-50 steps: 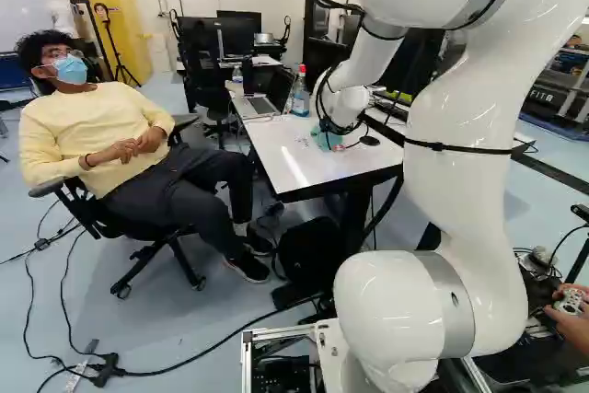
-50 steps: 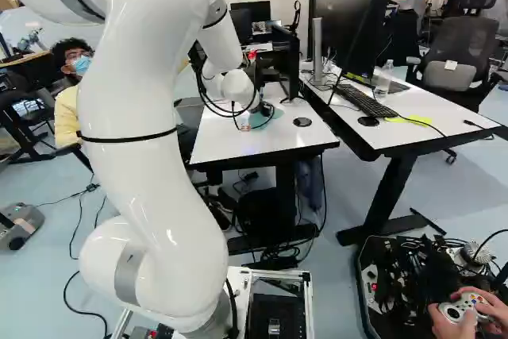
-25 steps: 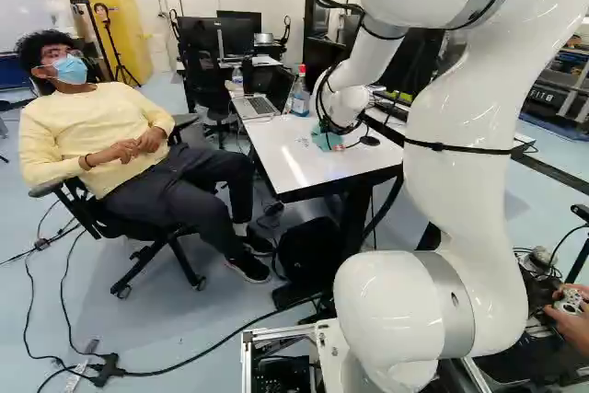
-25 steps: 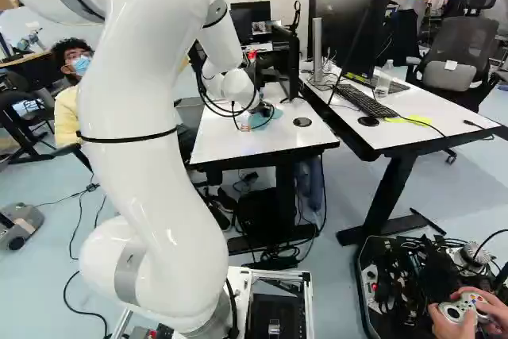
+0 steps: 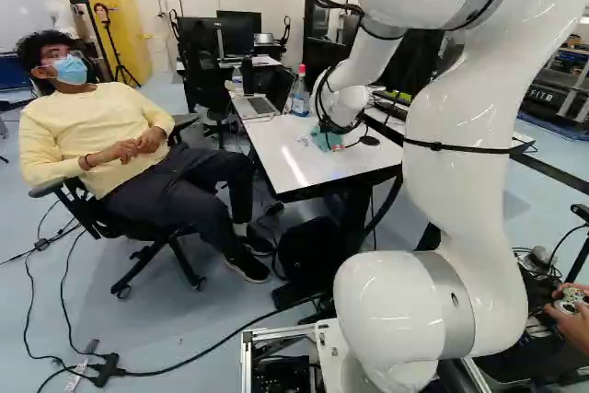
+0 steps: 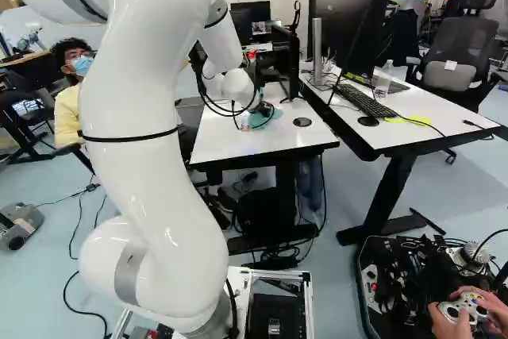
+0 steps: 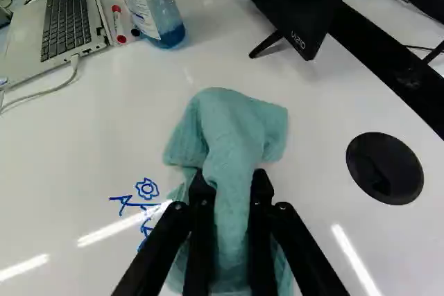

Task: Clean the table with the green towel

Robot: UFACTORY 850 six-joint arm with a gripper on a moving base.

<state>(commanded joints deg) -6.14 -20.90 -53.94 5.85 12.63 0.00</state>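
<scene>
In the left base view, my white arm [image 5: 460, 190] reaches over the white table [image 5: 290, 165]. Its gripper [image 5: 333, 124] is low over the green towel [image 5: 321, 141], which lies on the table. Farther off, to the left, are a bottle [image 5: 301, 94] and a laptop [image 5: 253, 106].

In the right base view, a round black disc [image 6: 302, 121] is just right of the towel. A keyboard [image 6: 370, 103] sits on another table [image 6: 444, 121] to the right.

In the wrist view, the two black fingers [image 7: 200, 206] pinch the bunched towel. Blue marks [image 7: 147, 188] are just left of it.
</scene>
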